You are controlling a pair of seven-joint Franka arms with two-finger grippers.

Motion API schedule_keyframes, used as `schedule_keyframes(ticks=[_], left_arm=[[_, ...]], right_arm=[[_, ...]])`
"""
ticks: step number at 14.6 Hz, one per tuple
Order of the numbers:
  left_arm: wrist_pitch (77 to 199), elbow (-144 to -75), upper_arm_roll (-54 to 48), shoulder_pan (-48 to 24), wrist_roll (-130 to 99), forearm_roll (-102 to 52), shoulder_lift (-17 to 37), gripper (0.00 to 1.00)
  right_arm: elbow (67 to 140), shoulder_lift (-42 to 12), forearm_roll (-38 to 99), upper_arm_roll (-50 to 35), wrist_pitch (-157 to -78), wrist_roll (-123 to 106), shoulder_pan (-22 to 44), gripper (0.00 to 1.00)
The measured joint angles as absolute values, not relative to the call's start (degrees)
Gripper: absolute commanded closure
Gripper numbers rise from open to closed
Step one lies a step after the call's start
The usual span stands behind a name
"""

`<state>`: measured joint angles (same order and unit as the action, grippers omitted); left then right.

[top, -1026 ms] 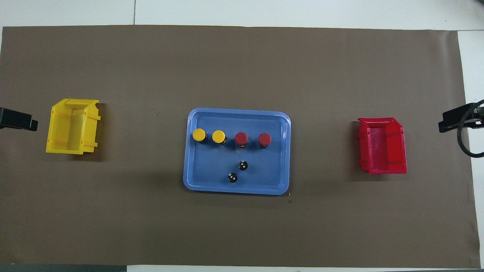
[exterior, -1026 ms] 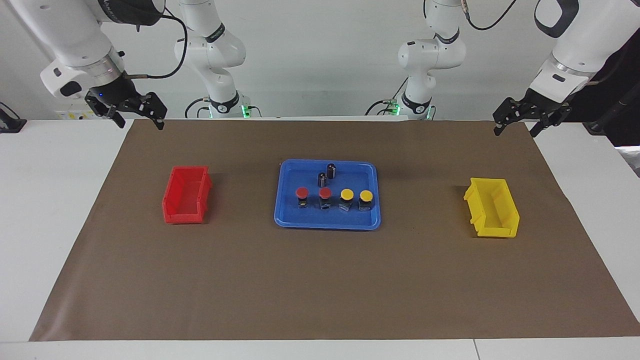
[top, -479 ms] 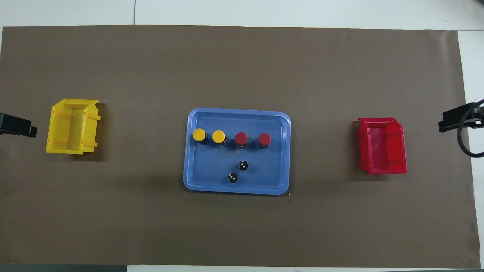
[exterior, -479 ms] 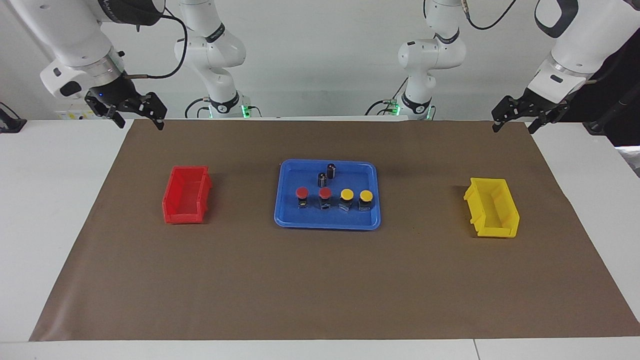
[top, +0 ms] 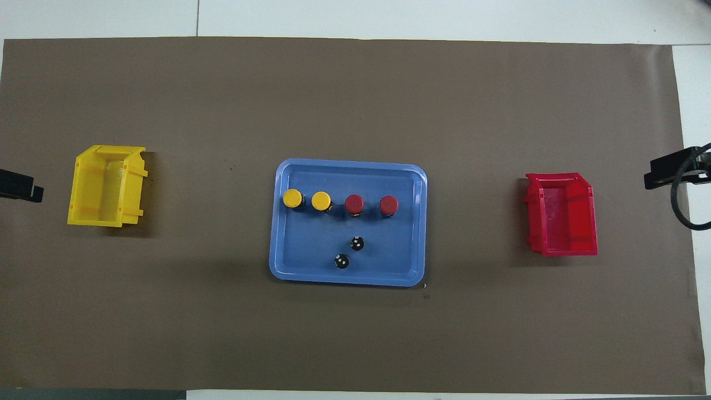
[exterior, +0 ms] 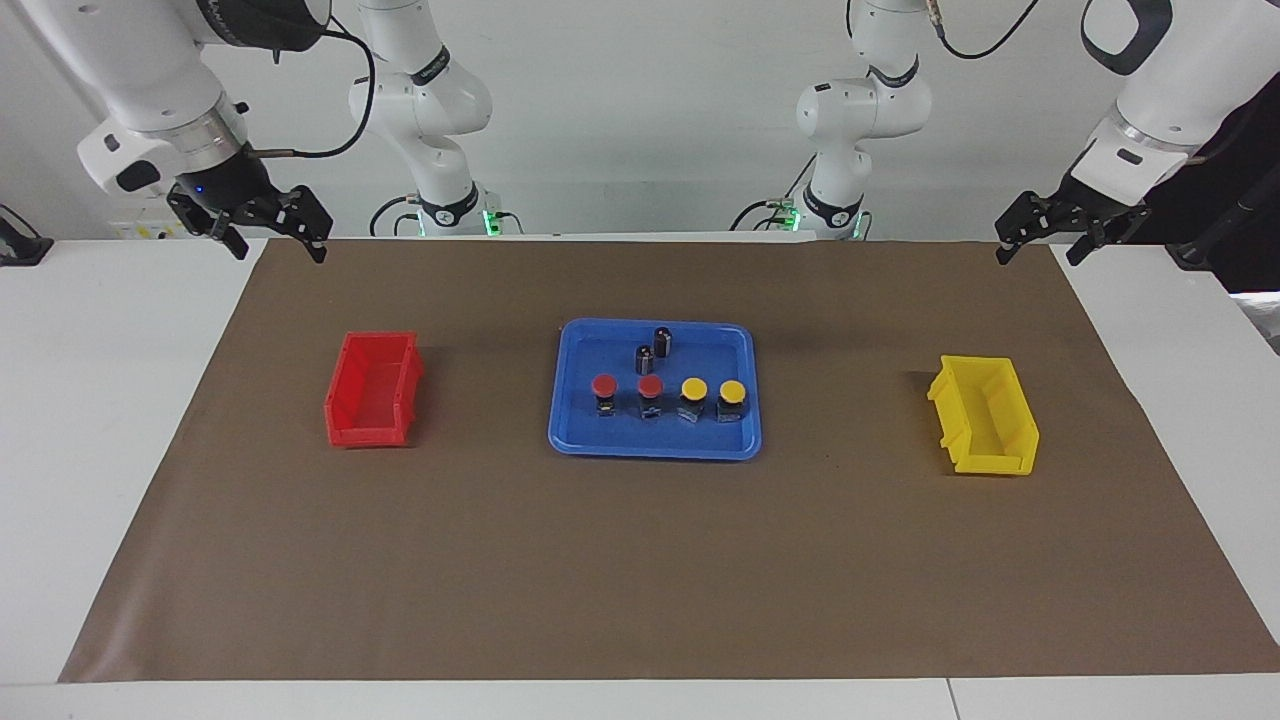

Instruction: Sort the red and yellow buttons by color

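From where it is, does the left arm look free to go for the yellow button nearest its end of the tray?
Probably yes. The left gripper hangs open and empty, and that yellow button stands at the end of its row in the blue tray, with nothing over it.

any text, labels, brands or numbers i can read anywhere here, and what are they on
None can be read.
Right arm: pale lettering on the dark band near its top, too blurred to read.
Red buttons and yellow buttons: small pale marks on the black bases, too small to read.
Blue tray, red bin, yellow bin: no markings visible.
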<state>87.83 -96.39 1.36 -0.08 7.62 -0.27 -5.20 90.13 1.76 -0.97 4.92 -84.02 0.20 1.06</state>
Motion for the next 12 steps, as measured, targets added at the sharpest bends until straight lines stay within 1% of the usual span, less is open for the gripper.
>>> schedule_keyframes(ticks=[4,8,10,12], left_arm=[[87.83,-96.39,1.36,-0.07,7.62,-0.27,-5.20,0.00],[87.83,-96.39,1.34,-0.07,7.62,-0.27,-5.20,0.00],[87.83,-96.39,1.30,-0.08,7.62,-0.27,-5.20,0.00],[87.83,-96.39,1.30,-0.07,7.62,-0.27,-5.20,0.00]], right_arm=[[89.07,1.36,-0.96,3.87,-84.09,0.20,1.13,0.00],[85.08,-2.30,-0.78,-0.45,-83.68,2.65,1.99,0.00],[84.39,-5.34,-0.70,-2.64,-85.53,10.42,6.77,0.00],[84.25,-8.60,-0.72,-3.34,-90.53,19.43,13.85,0.00]])
